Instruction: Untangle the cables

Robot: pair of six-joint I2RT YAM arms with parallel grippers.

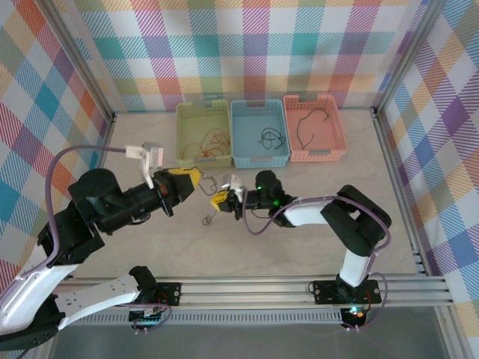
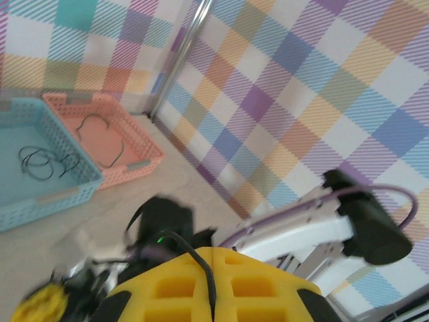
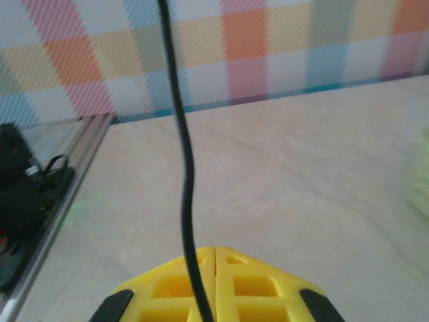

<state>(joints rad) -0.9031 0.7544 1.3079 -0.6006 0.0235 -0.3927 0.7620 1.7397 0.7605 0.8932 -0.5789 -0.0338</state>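
Table point(image 1: 224, 254) bears green basket point(image 1: 182, 134), blue basket point(image 1: 259, 159), pink basket point(image 1: 318, 155), abreast.

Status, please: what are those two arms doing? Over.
Left gripper shut on thin black cable. Right gripper shut on black cable too. Other cables lie in three plastic baskets, clear of both.

Pastel plaid walls point(image 1: 254, 45) are rising behind a light blue basket point(image 1: 260, 159). A pale green basket point(image 1: 203, 159) is sitting left of it, a salmon basket point(image 1: 318, 154) right. In front, yellow fingers point(image 1: 185, 178) are pinching a black cable point(image 3: 181, 134).
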